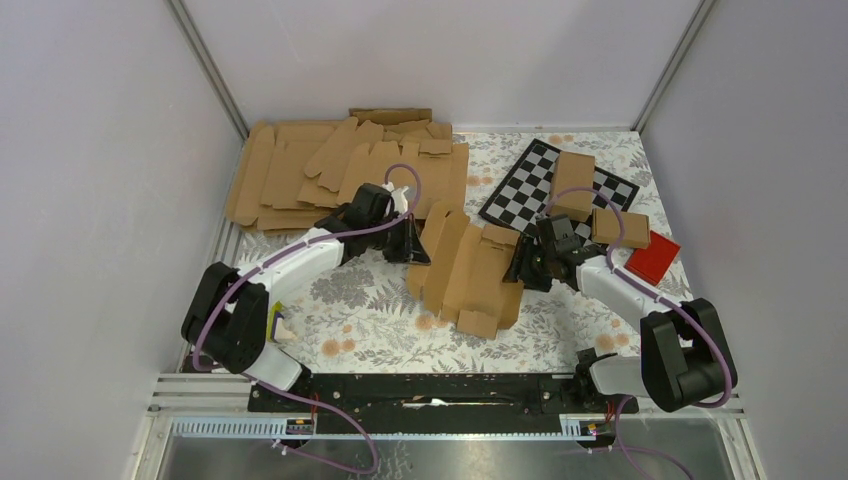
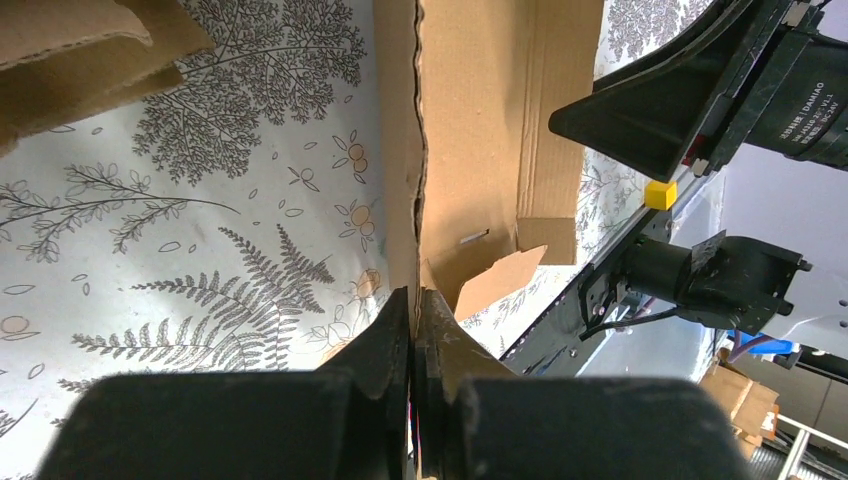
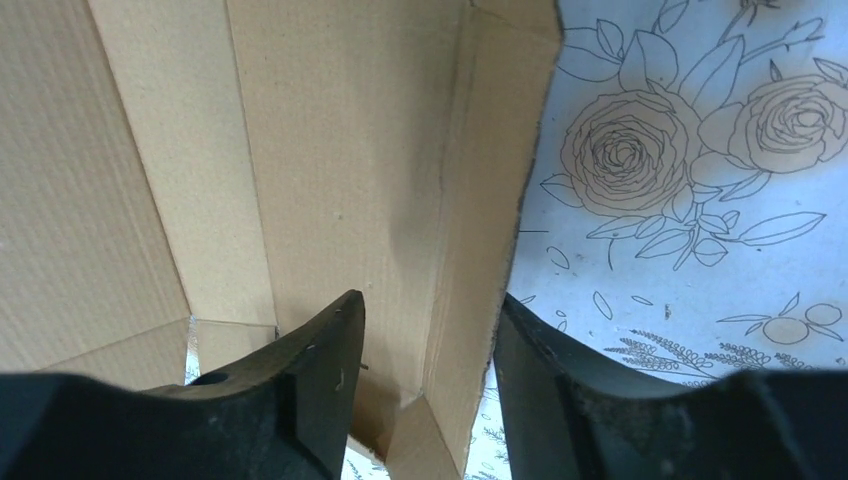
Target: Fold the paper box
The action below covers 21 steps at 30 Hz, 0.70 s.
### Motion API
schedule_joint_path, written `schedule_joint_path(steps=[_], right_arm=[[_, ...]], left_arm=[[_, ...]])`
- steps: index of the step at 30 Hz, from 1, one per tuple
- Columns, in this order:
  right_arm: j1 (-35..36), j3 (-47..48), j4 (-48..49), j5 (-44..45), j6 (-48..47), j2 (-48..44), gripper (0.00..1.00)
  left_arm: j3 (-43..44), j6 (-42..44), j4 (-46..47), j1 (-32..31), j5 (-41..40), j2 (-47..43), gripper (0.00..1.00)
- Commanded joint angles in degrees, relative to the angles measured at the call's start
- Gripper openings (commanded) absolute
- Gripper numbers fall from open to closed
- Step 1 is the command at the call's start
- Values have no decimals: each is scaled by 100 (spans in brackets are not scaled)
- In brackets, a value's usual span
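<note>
The paper box point(image 1: 470, 270) is a brown die-cut cardboard sheet with flaps and creases, lying partly raised mid-table between both arms. My left gripper point(image 1: 412, 245) is at its left edge, shut on that edge; the left wrist view shows the sheet's edge point(image 2: 415, 180) pinched between the black fingers point(image 2: 412, 310). My right gripper point(image 1: 522, 268) is at the sheet's right side, open, its jaws straddling a folded side panel point(image 3: 470, 250) with a gap on the left side only. The sheet's inner face point(image 3: 330, 150) fills the left and middle of the right wrist view.
A stack of flat brown blanks point(image 1: 320, 170) lies at the back left. A checkerboard point(image 1: 555, 185) with two small folded cartons point(image 1: 572, 185) sits at the back right, with a red block point(image 1: 652, 256) beside it. Grey walls enclose the floral table point(image 1: 350, 320).
</note>
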Motion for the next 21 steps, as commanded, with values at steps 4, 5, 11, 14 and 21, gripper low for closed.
schedule_joint_path(steps=[4,5,11,14,21], right_arm=[[55,214,112,-415,-272,287,62],[53,228,124,-482,-280,344,62],[53,435,119,-689,-433,504,68],[53,572,70,-773,-523,512,69],[53,587,131,-491,-578,-250,75]], left_arm=[[172,266,167,-24,-137,-372,0],[128,275,209,-24,-121,-412,0],[-169,236,434,-24,-134,-734,0],[-212,245,411,-24,-213,-832,0],[-411,421,544,-24,-655,-1424,2]])
